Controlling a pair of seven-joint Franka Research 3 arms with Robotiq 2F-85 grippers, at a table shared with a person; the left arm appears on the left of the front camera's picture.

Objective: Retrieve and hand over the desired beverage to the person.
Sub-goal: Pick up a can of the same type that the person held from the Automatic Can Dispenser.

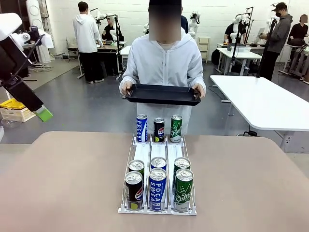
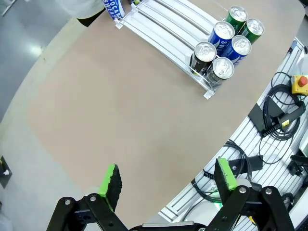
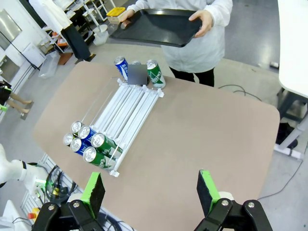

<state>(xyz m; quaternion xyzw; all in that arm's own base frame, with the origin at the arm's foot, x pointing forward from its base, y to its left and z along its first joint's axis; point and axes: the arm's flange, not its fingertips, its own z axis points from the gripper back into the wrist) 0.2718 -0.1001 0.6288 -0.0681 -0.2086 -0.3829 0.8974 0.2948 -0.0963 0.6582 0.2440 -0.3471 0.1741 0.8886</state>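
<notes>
The person [image 1: 166, 63] stands at upper centre of the front view in a white hooded zip jacket, holding a flat black tray [image 1: 163, 94] level, one hand at each end. Just below it, three upright cans [image 1: 159, 129] (blue, dark, green) form a row; six more cans [image 1: 158, 186] cluster at lower centre.

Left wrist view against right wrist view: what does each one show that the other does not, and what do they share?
Left wrist view: the open left tool, and past the table edge a red button on a yellow box and black cables.
Right wrist view: the open right tool, and the person at the far side holding a black tray with both hands.
Both: the brown table and the rack with six cans grouped at its near end.
</notes>
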